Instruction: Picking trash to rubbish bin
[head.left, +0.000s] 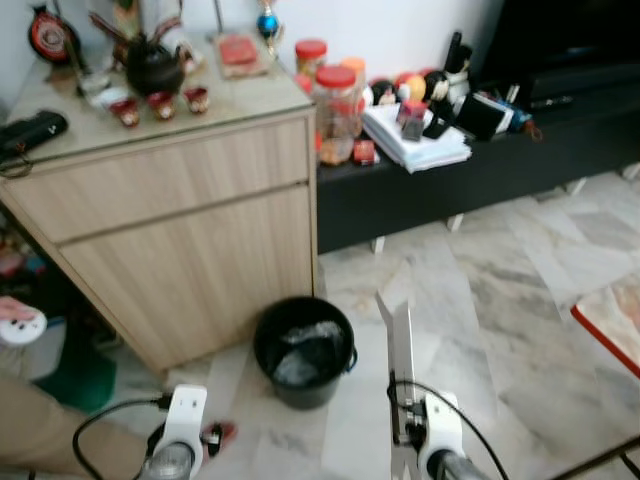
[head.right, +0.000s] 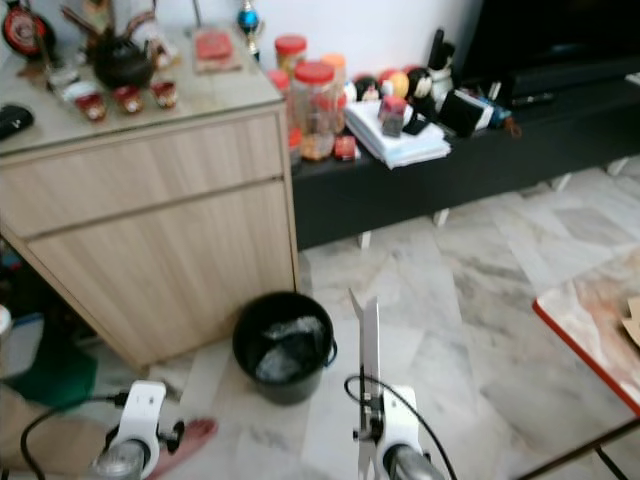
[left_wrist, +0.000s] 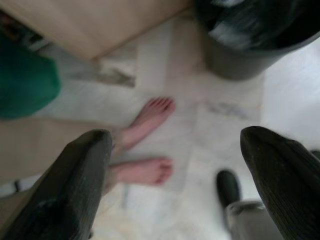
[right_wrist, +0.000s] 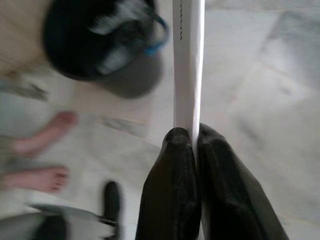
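Note:
A black rubbish bin (head.left: 303, 350) with a dark liner and some pale scraps inside stands on the marble floor by the corner of a wooden cabinet. My right gripper (right_wrist: 192, 132) is shut on a flat white sheet of card (right_wrist: 188, 60), which sticks up edge-on (head.left: 400, 345) just right of the bin and a little nearer to me. My left gripper (left_wrist: 176, 136) is open with nothing between its fingers (left_wrist: 75, 190); it hangs low to the left of the bin (left_wrist: 250, 45), above the floor.
A person stands close on my left: bare feet (left_wrist: 150, 115) on the floor and tan trousers (head.left: 40, 430). The wooden cabinet (head.left: 190, 240) is behind the bin. A black low bench (head.left: 480, 170) with jars runs along the wall. A red-edged table stands at right.

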